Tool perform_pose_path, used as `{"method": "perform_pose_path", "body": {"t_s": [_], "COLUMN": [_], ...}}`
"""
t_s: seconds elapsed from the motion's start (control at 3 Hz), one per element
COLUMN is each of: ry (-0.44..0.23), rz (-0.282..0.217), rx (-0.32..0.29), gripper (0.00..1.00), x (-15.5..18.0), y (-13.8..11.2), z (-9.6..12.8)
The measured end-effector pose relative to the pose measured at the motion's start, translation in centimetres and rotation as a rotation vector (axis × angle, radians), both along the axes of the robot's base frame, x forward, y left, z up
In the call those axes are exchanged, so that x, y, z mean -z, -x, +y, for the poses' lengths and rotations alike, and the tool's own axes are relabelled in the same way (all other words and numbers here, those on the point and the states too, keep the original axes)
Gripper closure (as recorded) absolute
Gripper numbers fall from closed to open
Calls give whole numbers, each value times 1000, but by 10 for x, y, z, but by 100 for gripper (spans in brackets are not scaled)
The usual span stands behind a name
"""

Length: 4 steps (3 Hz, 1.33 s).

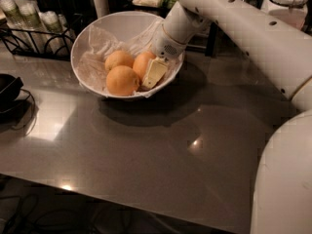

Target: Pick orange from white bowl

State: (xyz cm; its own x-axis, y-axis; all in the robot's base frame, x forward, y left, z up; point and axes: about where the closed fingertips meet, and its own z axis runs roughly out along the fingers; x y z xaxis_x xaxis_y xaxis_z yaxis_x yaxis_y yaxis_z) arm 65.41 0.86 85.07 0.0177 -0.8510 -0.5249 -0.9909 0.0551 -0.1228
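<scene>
The white bowl [92, 38], lined with crinkled white paper, stands at the back of the grey table and holds three fruits. The orange [142, 64], deeper in colour and slightly elongated, lies at the right of the bowl. Two rounder, paler fruits lie beside it, one behind [118, 59] and one in front [122, 80]. My gripper [151, 73] reaches down into the bowl from the upper right. It sits against the right side of the orange and hides that side. The far side of the gripper is hidden by the orange and the wrist.
A black wire rack [34, 30] with cups stands at the back left. A black object with a cable [9, 89] lies at the left edge. Containers and a glass jar [291, 4] stand along the back. My white arm [253, 38] spans the right side.
</scene>
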Motion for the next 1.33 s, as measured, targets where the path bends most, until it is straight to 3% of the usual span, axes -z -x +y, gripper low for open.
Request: {"method": "perform_pose_path", "body": {"t_s": [0.67,1.0,1.33], "ry": [-1,-29,-75], "rz": [0,-1,-25], "rx": [0,-7,-24], "gripper": [82,100,100], "x": [0,-3,-18], "y": [0,1,4], "z": [0,2,5]}}
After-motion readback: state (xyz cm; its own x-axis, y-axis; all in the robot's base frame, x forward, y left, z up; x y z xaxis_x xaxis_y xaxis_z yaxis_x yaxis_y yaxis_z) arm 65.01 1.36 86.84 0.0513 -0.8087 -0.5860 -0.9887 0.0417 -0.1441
